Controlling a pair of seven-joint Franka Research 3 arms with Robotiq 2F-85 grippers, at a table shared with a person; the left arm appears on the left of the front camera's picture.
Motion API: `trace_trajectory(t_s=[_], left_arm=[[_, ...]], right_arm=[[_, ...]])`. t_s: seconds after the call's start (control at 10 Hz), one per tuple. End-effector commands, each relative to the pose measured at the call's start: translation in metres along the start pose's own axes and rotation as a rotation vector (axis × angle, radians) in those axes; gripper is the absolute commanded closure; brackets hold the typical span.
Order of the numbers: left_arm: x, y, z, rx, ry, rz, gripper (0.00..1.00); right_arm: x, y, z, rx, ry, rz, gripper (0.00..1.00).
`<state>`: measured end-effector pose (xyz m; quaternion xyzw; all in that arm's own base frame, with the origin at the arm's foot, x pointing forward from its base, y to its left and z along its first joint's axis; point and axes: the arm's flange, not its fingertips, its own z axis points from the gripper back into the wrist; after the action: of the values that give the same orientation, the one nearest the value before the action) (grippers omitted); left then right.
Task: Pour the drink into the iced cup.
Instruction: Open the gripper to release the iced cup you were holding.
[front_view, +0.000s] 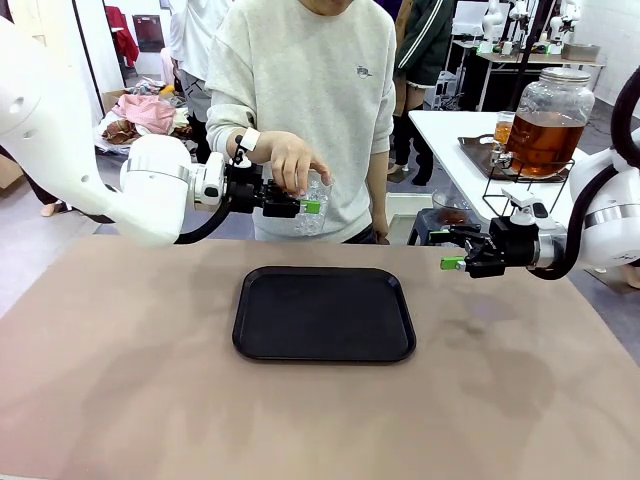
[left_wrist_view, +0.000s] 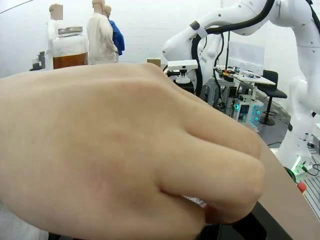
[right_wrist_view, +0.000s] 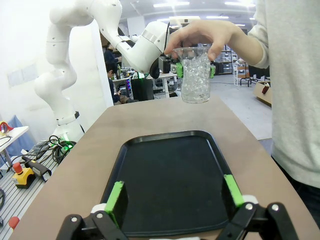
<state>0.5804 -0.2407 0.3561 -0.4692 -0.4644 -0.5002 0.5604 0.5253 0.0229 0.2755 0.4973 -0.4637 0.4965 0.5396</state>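
Tabletop, left hand (front_view: 306, 207) gripping iced cup (front_view: 314, 205), right hand (right_wrist_view: 174, 197) agape

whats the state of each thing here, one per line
cup of ice: off the table, full of ice, no drink in it, person's hand on its rim
left gripper: shut on cup of ice
right gripper: open, empty
black tray: flat on table, bare
drink jar: lidded, upright on stand, part full
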Motion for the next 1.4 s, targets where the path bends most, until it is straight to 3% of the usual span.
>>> trace_trajectory(t_s=[0.0, 1.2, 1.3], left_arm=[[0.0006, -0.0021, -0.0009, -0.001, -0.002, -0.017, 0.40], [0.0011, -0.0001, -0.0003, -0.001, -0.001, -0.002, 0.40], [0.0007, 0.0003, 0.0009, 0.003, -0.010, 0.000, 0.35]], right_arm=[[0.0035, -0.0023, -0.0006, 0.002, 0.001, 0.009, 0.00], [0.0035, -0.0023, -0.0006, 0.002, 0.001, 0.009, 0.00], [0.0035, -0.0023, -0.0006, 0.002, 0.001, 0.009, 0.00]])
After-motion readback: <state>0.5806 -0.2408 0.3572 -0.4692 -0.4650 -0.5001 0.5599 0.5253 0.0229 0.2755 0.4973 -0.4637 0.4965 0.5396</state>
